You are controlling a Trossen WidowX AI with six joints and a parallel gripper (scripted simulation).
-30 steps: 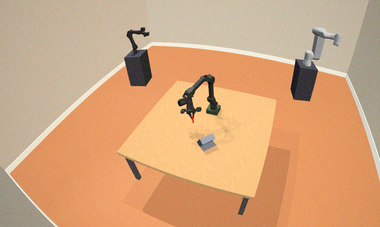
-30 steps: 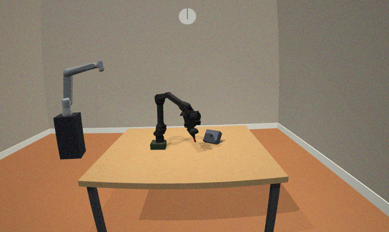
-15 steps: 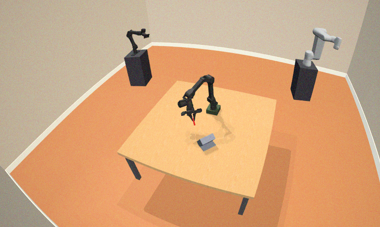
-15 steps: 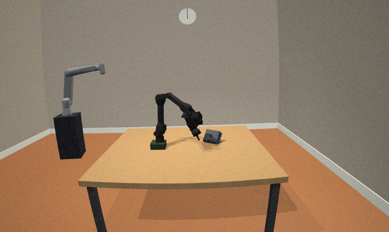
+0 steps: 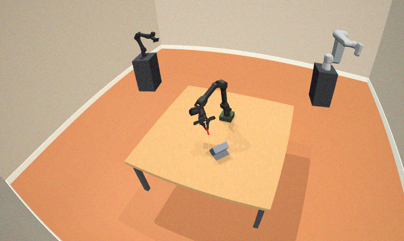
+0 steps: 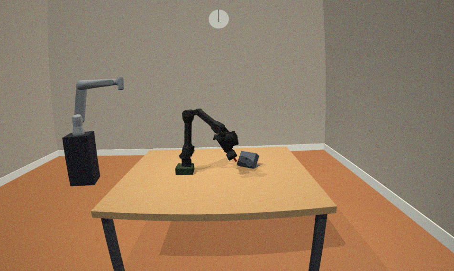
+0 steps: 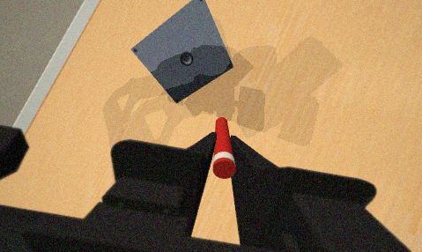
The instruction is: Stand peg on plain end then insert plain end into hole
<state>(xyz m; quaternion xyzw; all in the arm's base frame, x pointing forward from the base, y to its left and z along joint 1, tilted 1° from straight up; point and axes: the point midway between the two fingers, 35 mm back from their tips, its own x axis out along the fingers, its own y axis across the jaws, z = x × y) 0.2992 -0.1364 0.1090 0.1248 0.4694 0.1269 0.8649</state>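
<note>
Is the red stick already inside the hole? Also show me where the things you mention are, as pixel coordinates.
No, the red stick [image 5: 207,131] [image 6: 235,159] [image 7: 223,138] is in the pincer [image 5: 206,128] [image 6: 233,157] [image 7: 222,138], outside the hole [image 7: 187,58].

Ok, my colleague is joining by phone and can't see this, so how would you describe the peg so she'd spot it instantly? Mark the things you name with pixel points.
On the wooden table [image 5: 245,167] [image 6: 208,195], find the black arm's gripper [image 5: 207,129] [image 6: 233,159] [image 7: 222,138]. Clamped between its fingers is a slim round peg [image 5: 207,131] [image 6: 235,159] [image 7: 223,138]. It is bright red with a white band near one end, unlike the blue-grey sloped panel [image 5: 220,148] [image 6: 247,162] [image 7: 176,40] nearby.
</note>
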